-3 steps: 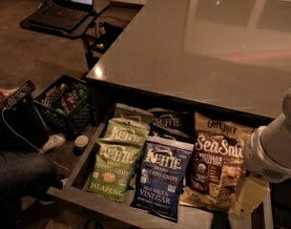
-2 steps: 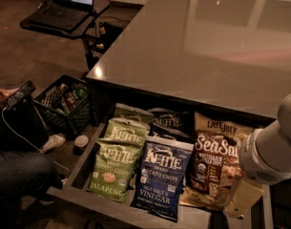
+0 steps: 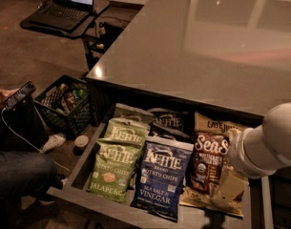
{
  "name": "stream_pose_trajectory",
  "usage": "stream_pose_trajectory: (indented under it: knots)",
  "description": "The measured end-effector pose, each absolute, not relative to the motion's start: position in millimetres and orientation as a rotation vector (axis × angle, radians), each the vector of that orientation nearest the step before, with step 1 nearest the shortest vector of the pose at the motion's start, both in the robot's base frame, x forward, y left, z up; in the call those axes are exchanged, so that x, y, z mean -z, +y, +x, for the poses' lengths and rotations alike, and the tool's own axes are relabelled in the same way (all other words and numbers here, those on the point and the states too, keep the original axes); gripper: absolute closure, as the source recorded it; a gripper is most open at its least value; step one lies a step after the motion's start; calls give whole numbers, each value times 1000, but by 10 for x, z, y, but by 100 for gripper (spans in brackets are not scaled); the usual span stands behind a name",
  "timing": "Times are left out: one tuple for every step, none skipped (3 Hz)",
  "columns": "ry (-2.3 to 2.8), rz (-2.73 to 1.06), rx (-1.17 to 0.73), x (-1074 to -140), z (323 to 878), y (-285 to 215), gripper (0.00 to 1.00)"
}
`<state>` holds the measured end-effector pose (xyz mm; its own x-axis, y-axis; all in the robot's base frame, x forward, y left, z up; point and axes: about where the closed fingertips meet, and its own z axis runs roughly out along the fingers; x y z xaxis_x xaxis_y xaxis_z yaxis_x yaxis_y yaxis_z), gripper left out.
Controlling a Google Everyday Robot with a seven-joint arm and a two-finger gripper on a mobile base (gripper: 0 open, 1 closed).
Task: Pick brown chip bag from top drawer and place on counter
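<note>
The brown chip bag (image 3: pixel 208 162) with white "Sea Salt" lettering lies flat at the right side of the open top drawer (image 3: pixel 83 160), below the edge of the counter (image 3: pixel 192 46). My gripper (image 3: pixel 226 189) comes in from the right on a white arm and sits low over the bag's lower right part, covering it. A pale finger points down onto the bag. The bag rests in the drawer.
A blue Kettle bag (image 3: pixel 161 178) and green Kettle jalapeno bags (image 3: pixel 114 163) lie left of the brown bag, with dark bags behind. A black crate (image 3: pixel 64 104), a laptop table (image 3: pixel 64 18) and a seated person with a phone (image 3: pixel 18 95) are at the left.
My arm and gripper have shifted slightly left and down over the brown bag's right side. The bags have not moved.
</note>
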<state>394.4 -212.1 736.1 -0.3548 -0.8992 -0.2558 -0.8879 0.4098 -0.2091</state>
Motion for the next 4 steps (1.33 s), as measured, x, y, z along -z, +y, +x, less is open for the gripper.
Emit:
stream_pose_trajectory:
  knots:
    - [2323, -1535, 92, -7276, 4106, -2145, 0]
    - [2311, -1528, 130, -7216, 4272, -2198, 0]
    - [2284, -1546, 144, -7037, 4582, -2181, 0]
    - [2280, -1558, 143, -6969, 4655, -2171, 0]
